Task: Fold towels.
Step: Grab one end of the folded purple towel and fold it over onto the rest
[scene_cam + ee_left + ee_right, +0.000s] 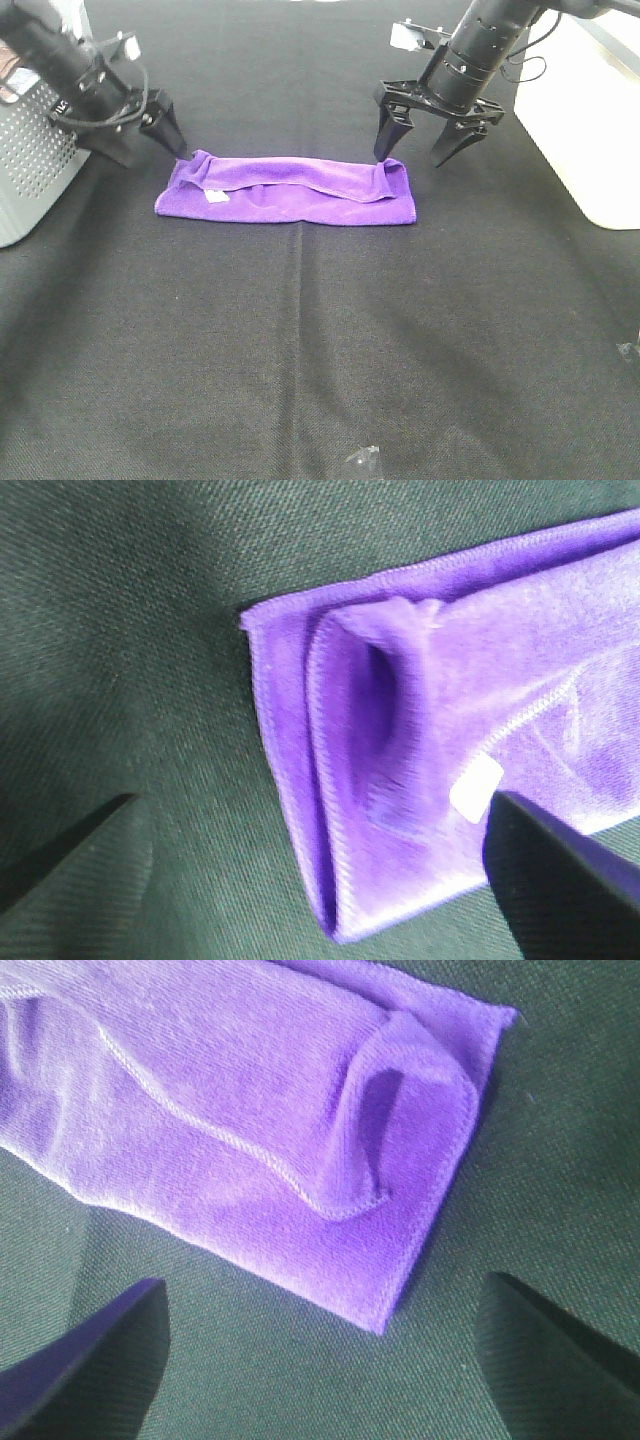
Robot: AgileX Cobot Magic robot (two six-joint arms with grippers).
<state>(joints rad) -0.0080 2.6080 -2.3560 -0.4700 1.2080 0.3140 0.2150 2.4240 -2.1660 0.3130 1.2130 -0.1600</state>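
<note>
**towel's a long strip now, one arm at each end**

the purple towel [290,190] lies in the middle of the black table cover [300,380], doubled over into a strip. its long axis runs left to right, with the white tag [214,197] near the left end. the left gripper [150,150] hangs at the left end's far corner and the right gripper [410,158] at the right end's, about equally close. both are spread wide, holding nothing. my guess is the next fold goes end to end.

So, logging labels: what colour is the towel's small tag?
The tag is white, clearest in the left wrist view.
</note>
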